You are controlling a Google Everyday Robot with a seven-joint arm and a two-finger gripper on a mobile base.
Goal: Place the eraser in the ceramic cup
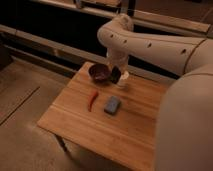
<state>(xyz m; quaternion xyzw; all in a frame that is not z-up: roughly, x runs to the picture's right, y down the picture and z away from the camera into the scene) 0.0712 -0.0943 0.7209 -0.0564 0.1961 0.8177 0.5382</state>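
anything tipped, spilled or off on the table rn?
Nothing stands out. Bowl is upright; red stick and blue-grey block lie flat and apart on the table. Gripper is high, right beside the bowl in view, covering most of the cup, so I can't check the cup.

A light wooden table point(131, 131) stands on a brownish floor point(20, 107); behind it runs a dark wall with pale horizontal rails point(50, 45). The gripper point(116, 75) hangs over the table's far edge.

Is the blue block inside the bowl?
No, the blue block lies flat on the table next to the red stick, while the gripper is up by the bowl and cup.
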